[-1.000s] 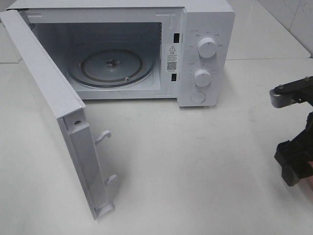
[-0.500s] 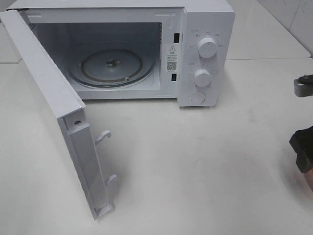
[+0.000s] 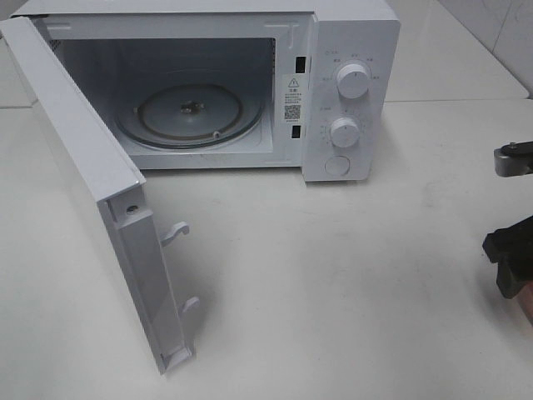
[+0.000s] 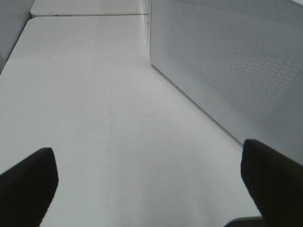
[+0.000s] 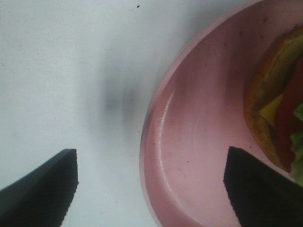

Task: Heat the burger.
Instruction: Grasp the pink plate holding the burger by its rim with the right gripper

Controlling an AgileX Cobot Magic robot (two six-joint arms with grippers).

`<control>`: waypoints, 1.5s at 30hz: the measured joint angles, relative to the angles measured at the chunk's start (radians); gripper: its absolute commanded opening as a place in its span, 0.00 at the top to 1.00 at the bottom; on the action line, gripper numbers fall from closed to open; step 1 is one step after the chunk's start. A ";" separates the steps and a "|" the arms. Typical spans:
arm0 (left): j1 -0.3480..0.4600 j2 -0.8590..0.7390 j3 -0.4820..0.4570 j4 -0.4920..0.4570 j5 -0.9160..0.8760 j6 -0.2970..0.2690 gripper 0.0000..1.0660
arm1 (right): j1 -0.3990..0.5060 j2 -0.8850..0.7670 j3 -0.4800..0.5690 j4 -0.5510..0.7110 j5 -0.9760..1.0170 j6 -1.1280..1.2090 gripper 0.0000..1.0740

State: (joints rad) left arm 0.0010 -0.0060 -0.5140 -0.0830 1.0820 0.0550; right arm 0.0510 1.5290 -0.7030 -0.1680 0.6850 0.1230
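In the right wrist view the burger [image 5: 277, 109] lies on a pink plate [image 5: 189, 142], with only its bun edge, tomato, cheese and lettuce showing at the frame's side. My right gripper [image 5: 151, 189] is open and straddles the plate's rim: one finger [image 5: 42, 189] is over the table, the other [image 5: 265, 189] over the plate's inside, short of the burger. In the high view the right gripper [image 3: 510, 260] sits at the far right edge and the burger is out of frame. My left gripper [image 4: 149, 189] is open and empty beside the microwave door [image 4: 236, 71].
The white microwave [image 3: 350, 92] stands at the back with its door [image 3: 92, 183] swung wide open to the front left. Its glass turntable [image 3: 190, 112] is bare. Two latch hooks [image 3: 176, 233] stick out from the door's edge.
The right gripper has moved right and lower toward the table's right edge, then crept slightly back left. Microwave and door are unmoved.
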 measured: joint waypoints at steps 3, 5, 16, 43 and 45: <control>0.000 0.000 0.000 0.000 0.000 0.000 0.08 | 0.000 0.034 0.000 0.000 -0.022 0.002 0.25; 0.000 0.000 0.000 0.000 0.000 0.000 0.08 | 0.000 0.054 0.000 0.000 -0.041 0.009 0.26; 0.000 0.000 0.000 0.000 0.000 0.000 0.08 | 0.000 0.161 0.000 -0.012 -0.101 0.045 0.27; 0.000 0.000 0.000 0.000 0.000 0.000 0.08 | 0.000 0.213 0.007 -0.210 -0.100 0.271 1.00; 0.000 0.000 0.000 0.000 0.000 0.000 0.08 | 0.000 0.213 0.009 -0.210 -0.103 0.272 1.00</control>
State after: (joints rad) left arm 0.0010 -0.0060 -0.5140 -0.0830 1.0820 0.0550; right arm 0.0510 1.7420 -0.6940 -0.3780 0.5820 0.3950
